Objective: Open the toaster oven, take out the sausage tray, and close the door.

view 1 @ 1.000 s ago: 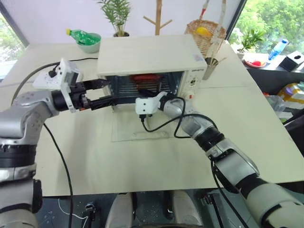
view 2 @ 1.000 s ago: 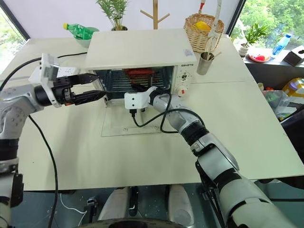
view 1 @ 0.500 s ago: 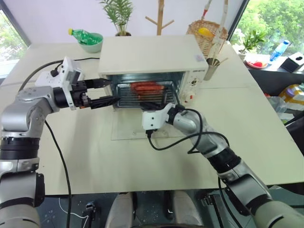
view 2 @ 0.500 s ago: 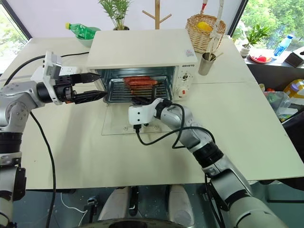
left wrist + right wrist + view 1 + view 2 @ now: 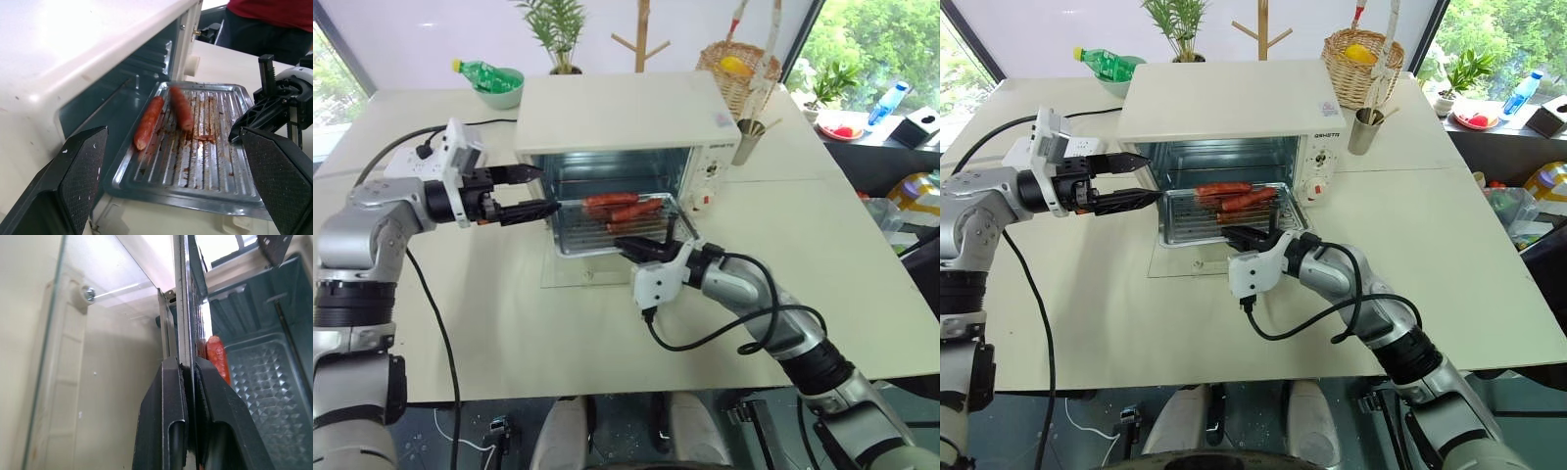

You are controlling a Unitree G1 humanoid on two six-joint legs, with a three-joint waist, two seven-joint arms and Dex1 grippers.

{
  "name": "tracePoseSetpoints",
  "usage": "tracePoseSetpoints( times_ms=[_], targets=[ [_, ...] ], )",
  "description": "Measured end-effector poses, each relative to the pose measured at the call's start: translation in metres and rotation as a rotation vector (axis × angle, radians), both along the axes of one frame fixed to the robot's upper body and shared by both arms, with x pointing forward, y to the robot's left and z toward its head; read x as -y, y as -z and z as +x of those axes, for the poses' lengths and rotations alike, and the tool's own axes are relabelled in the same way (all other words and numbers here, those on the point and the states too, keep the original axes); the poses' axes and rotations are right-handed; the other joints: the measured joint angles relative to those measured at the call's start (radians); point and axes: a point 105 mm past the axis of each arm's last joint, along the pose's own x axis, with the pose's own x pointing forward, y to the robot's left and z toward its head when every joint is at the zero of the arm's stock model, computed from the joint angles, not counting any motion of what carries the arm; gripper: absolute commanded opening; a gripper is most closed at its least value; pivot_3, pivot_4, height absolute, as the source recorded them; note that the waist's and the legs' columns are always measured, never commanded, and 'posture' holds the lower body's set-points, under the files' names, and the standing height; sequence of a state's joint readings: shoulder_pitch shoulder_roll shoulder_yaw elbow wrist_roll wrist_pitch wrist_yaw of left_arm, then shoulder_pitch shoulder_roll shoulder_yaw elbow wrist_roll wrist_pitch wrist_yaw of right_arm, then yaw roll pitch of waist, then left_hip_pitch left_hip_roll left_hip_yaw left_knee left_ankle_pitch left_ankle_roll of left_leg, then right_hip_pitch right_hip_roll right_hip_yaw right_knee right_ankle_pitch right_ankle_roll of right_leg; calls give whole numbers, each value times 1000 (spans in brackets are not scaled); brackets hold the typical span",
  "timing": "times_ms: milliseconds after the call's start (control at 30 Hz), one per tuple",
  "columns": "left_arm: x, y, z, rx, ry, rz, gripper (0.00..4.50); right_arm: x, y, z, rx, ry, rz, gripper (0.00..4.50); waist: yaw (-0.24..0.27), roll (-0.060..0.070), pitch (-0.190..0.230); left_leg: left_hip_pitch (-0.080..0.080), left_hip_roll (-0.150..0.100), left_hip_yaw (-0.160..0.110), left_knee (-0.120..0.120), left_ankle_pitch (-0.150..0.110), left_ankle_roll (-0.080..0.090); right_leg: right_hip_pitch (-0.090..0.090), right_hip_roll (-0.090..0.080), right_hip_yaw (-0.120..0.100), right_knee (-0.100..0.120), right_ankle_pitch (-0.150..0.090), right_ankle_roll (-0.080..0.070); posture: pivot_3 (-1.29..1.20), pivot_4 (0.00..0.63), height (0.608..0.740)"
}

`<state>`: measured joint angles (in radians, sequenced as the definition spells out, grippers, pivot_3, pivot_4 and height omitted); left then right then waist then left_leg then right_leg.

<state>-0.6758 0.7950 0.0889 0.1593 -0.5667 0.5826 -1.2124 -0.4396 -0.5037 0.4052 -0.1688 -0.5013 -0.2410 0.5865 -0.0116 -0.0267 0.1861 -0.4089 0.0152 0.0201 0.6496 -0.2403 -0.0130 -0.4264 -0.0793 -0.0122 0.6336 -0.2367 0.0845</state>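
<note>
Head views
Oven [image 5: 619,113]: cream-white, on the counter [image 5: 803,255], cavity exposed.
Door [image 5: 599,276]: folded down flat on the counter in front of the oven.
Tray [image 5: 1224,212]: drawn partly out of the cavity, above the lowered door; sausages [image 5: 1234,197] toward its rear.
Right hand [image 5: 634,247]: fingers together, clamped on the tray's front rim.
Left hand [image 5: 530,192]: fingers apart, holding nothing, level, just beside the oven's left front corner.

Left wrist view
Left hand [image 5: 181,181]: fingers wide apart, tray between them but not touched.
Tray [image 5: 195,161]: ribbed, greasy, two sausages lying lengthwise.
Right hand [image 5: 244,128]: on the tray's rim.

Right wrist view
Right hand [image 5: 188,387]: fingers pinched on the thin metal rim; a sausage [image 5: 216,355] just behind.
</note>
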Motion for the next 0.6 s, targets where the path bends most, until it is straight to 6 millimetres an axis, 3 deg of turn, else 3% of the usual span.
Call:
tracePoseSetpoints(
  times_ms=[333, 600],
  targets=[
    [-4, 4, -4, -42, -2, 16, 4500, 10, -1, -18, 161, -92, -36, 49, -3, 0, 0, 0, 0, 0, 0, 0, 0, 0, 0, 0, 0, 0, 0, 0, 150, 740],
    [-9, 10, -18, -125, 3, 7, 4500, 15, 4, -32, 229, -184, -81, 49, -4, -1, 0, 0, 1, 0, 0, 0, 0, 0, 0, 0, 0, 0, 0, 0, 150, 740]
  ],
)
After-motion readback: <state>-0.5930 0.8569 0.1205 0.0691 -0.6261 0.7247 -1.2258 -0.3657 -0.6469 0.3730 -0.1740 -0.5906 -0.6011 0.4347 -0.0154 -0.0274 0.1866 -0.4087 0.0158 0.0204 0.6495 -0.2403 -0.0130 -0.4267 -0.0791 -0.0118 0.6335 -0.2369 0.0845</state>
